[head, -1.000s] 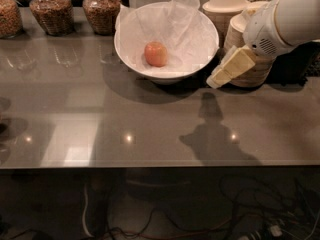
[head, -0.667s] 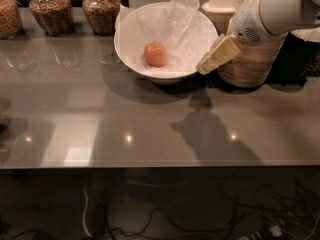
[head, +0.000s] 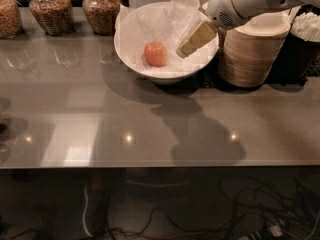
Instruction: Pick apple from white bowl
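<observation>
Since the earlier frame, the gripper [head: 184,49] had been carried from outside the white bowl [head: 134,66], low against its right rim, up and leftward across that rim, so that its beige tip was now held over the bowl's interior. The apple [head: 156,54] had not been shifted and was seen at the same spot on the crinkled tissue paper [head: 175,14] lining the bowl. The stack of beige bowls [head: 250,59], which had been partly covered by the arm, was left behind and to the right of the gripper.

The apple was found just to the left of the gripper tip and slightly below it, near but not touched. The bowl's right rim was passed beneath the gripper body, and the raised tissue corner stood behind it. Whether the gripper was opened or closed could not be told, since it was presented side-on as a single wedge.

The step in hand was judged to be the approach: the reach had been made, but no grasp had yet been taken. For the next move, a short advance leftward and downward would be called for, so that the apple could be straddled before closing. Care would be needed that the loose tissue was not pinched along with the fruit, and that the round apple was not nudged away.
</observation>
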Robot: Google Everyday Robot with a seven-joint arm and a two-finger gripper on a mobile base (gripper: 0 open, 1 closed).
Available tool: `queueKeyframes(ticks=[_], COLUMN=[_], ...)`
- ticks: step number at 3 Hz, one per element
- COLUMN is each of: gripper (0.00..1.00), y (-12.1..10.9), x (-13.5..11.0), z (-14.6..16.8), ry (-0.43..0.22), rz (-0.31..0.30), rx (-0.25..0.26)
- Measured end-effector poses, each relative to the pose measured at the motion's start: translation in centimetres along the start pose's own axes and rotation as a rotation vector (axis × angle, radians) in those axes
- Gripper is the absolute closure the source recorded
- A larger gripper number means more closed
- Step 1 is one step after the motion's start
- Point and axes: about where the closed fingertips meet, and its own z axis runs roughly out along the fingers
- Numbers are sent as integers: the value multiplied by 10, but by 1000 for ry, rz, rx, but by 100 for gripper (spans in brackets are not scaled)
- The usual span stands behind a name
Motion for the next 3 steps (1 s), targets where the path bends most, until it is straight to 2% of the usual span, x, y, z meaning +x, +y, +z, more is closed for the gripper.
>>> queueKeyframes(ticks=[1,2,3], gripper=[0,8,21], y=[-3,-2,5], x=[-13,-19,-21], z=[21,40,66], ry=[-23,-31,-9], rz=[-14,-23,-43], rx=[-24,-49,-89])
